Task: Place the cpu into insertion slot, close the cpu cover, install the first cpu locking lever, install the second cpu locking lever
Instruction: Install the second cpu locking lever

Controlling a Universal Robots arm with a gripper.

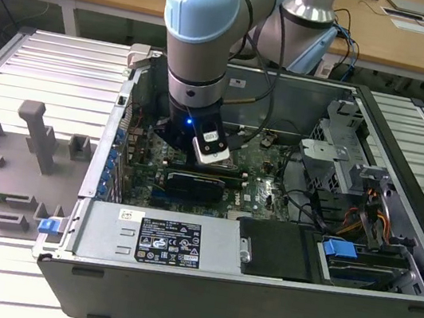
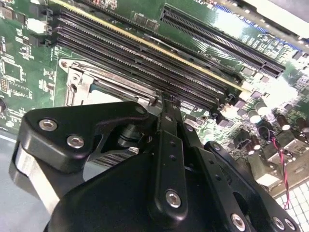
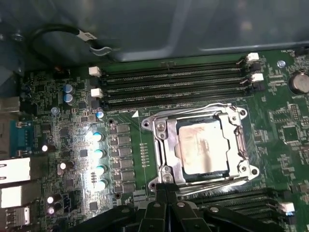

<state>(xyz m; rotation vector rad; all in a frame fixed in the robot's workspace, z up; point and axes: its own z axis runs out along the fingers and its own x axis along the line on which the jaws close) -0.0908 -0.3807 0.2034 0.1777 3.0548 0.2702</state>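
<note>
In the exterior view my gripper (image 1: 210,159) hangs over the motherboard (image 1: 268,186), left of the drive bays (image 1: 341,159). In the first wrist view the cpu (image 3: 200,146) sits in the insertion slot (image 3: 161,145) with the cpu cover (image 3: 236,140) down; my fingers (image 3: 166,205), pressed together and empty, stand at its near edge. Judgement: press each lever squarely, fully under its hook.

cpu (image 3: 200,147) in slot, cpu cover (image 3: 166,150) shut, gripper (image 3: 166,193) at edge
</note>
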